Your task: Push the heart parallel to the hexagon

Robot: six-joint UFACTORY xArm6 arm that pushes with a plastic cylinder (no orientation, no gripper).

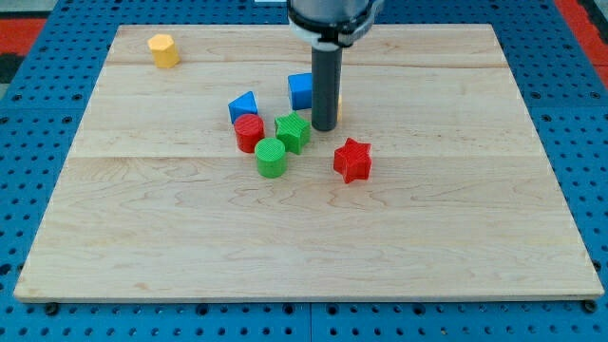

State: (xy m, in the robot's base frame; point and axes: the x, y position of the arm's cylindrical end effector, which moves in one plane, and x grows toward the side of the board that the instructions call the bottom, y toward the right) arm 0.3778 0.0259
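In the camera view, your tip [324, 128] rests just right of the green block [293, 132], in front of the blue cube [301, 91]. The rod has no fingers. A yellow block [339, 107], shape unclear, peeks out behind the rod. The yellow hexagon [163, 50] sits far upper left.

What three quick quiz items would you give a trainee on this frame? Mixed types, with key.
1. True or false: the yellow block at the view's top left touches another block.
2. Multiple choice: which block lies farthest toward the view's right? A) red star B) green cylinder C) blue triangular block
3. Fill in: my tip stands just to the view's right of the green ____-shaped block.

Key:
1. False. It sits alone, far from the cluster.
2. A.
3. Star. The blue cube is beside the rod, on the view's left; a sliver of yellow shows behind the rod, shape hidden.
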